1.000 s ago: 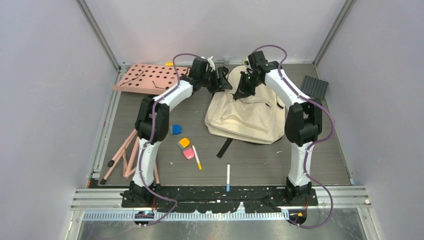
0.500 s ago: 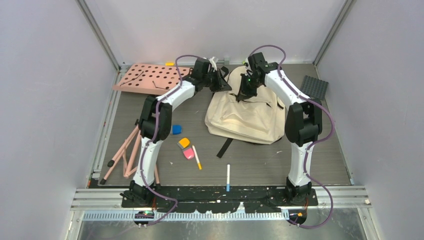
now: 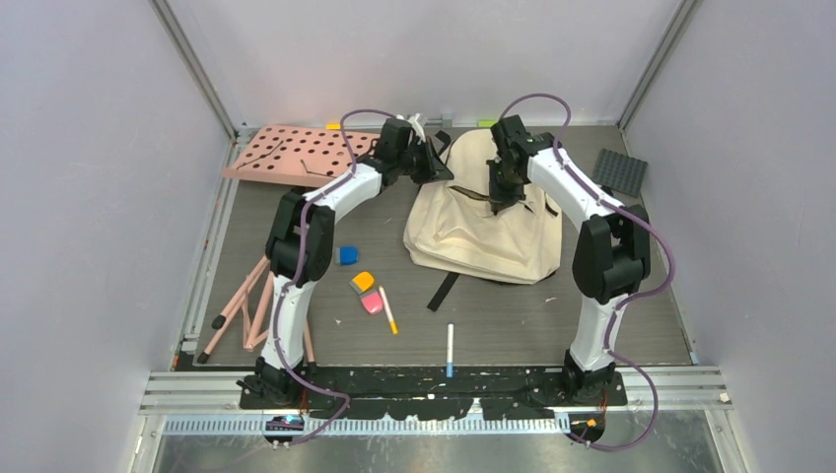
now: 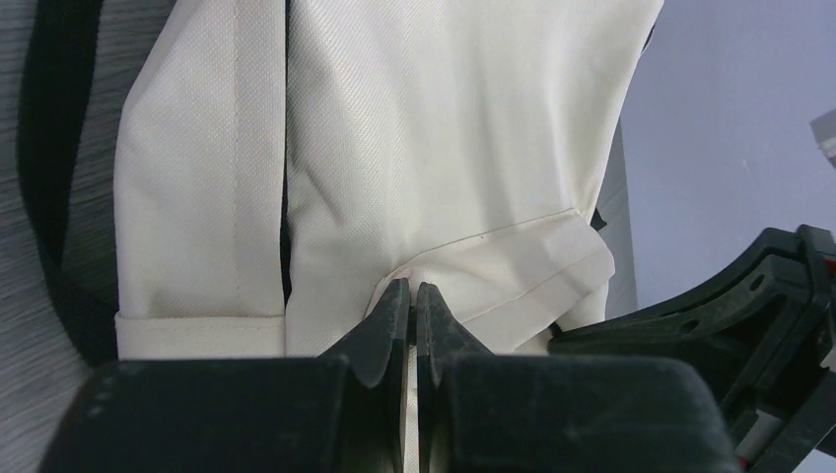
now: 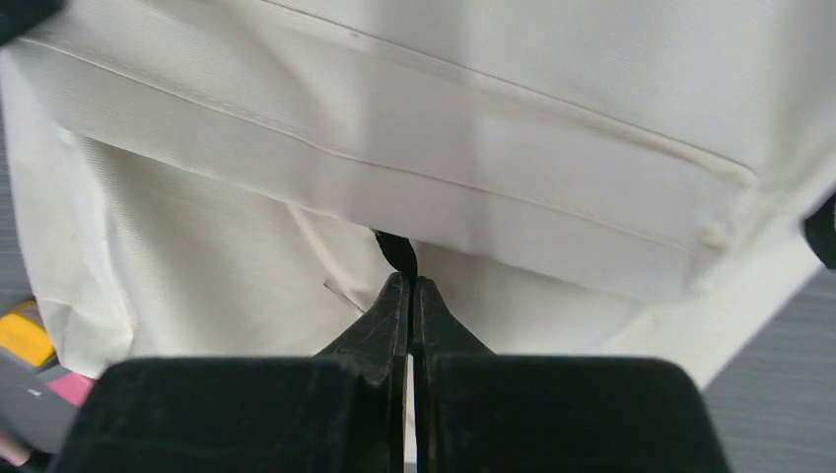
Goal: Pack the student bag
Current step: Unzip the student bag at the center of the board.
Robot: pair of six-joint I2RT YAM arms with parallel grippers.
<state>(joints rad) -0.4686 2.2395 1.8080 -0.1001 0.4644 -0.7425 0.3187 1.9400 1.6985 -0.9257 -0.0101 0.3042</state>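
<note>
The student bag [image 3: 483, 232], a cream backpack with black straps, lies flat at the back middle of the table. At its top left corner my left gripper [image 3: 441, 169] is shut on a pinched fold of the cream fabric [image 4: 424, 128], which rises between the fingertips of the left gripper [image 4: 412, 288]. My right gripper [image 3: 496, 200] is over the bag's upper middle. In the right wrist view the right gripper [image 5: 409, 281] is shut on a small black zipper tab [image 5: 397, 248] under a seam of the bag [image 5: 493, 118].
A pink perforated board [image 3: 296, 153] lies at the back left and pink rods [image 3: 246, 305] at the left. A blue block [image 3: 348, 255], orange eraser [image 3: 363, 282], pink eraser [image 3: 373, 303], pen [image 3: 388, 310] and marker [image 3: 450, 350] lie in front. A dark mat [image 3: 620, 170] sits back right.
My left gripper has closed on the bag's fabric at the top left corner. My right gripper has moved mainly to the right along the bag, still shut on the black tab.
</note>
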